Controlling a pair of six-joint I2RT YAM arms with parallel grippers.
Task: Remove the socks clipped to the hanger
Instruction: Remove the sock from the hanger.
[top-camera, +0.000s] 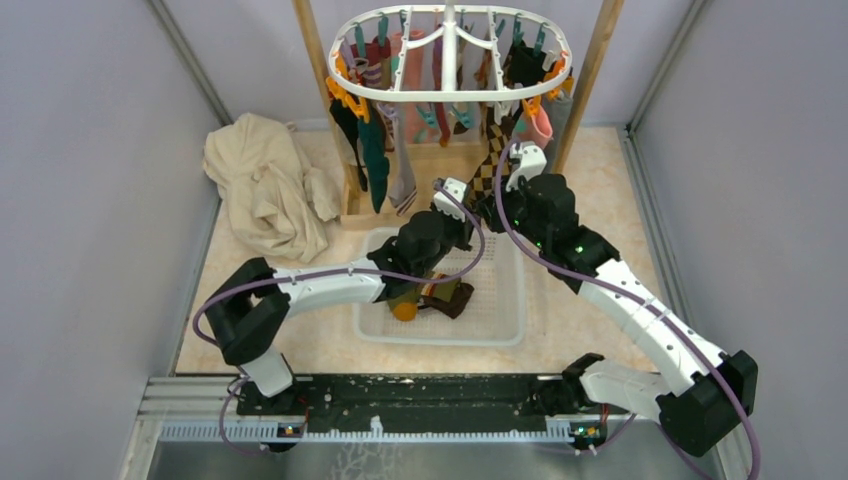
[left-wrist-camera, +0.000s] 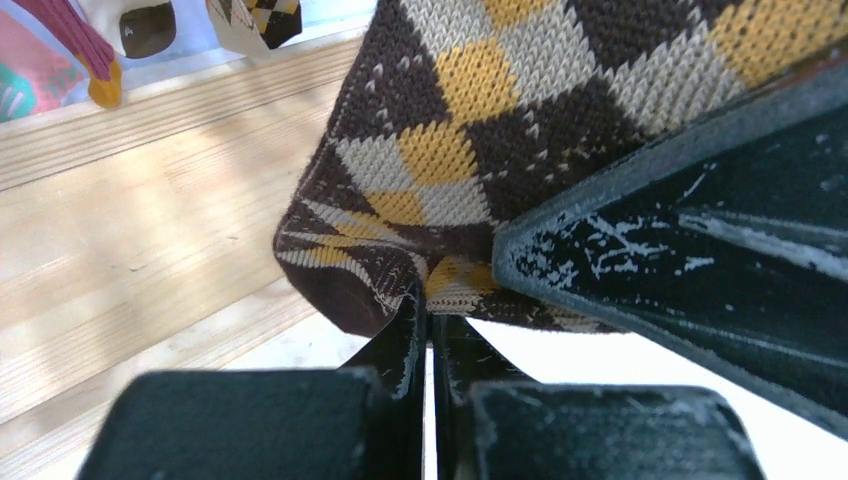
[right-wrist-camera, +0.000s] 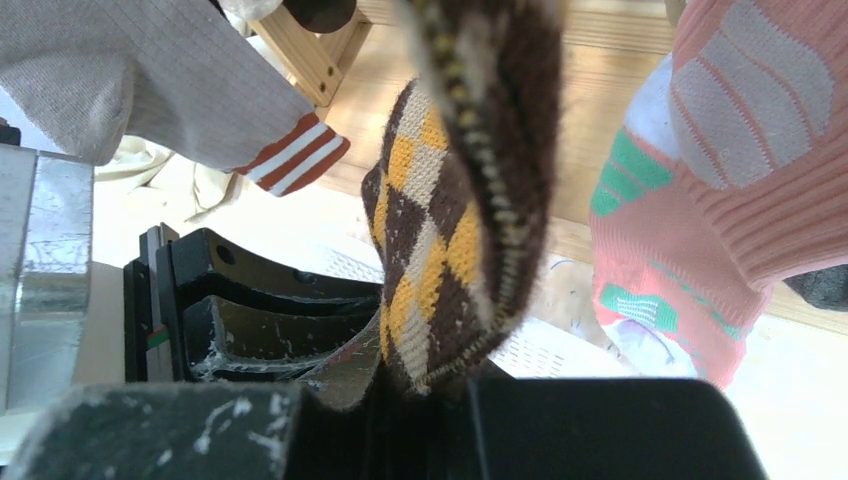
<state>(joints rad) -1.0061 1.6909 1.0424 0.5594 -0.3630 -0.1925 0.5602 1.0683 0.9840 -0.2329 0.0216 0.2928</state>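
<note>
The left fingers (left-wrist-camera: 398, 345) are pressed together on the lower edge of a brown, yellow and cream argyle sock (left-wrist-camera: 480, 120), pinching a fold of its fabric near the dark toe. The right fingers (right-wrist-camera: 590, 425) are clamped on the same sock just beside them, and its diamond pattern rises straight up out of their grip. Both arms reach in from the near edge and meet under the right half of the hanger (top-camera: 450, 97), a white oval rack hung between the posts of a wooden frame (top-camera: 590, 70). The argyle sock hangs down from that rack to the two grips. The other socks (top-camera: 375, 160) dangle from the rim in dark green, grey, pink and black. A pink sock (right-wrist-camera: 720, 200) with green and grey patches hangs close to the right of the argyle one. Below the arms a white mesh basket (top-camera: 500, 310) on the tabletop (top-camera: 590, 170) holds a few loose socks (top-camera: 440, 295). A crumpled cream cloth (top-camera: 265, 185) lies to the left.
</note>
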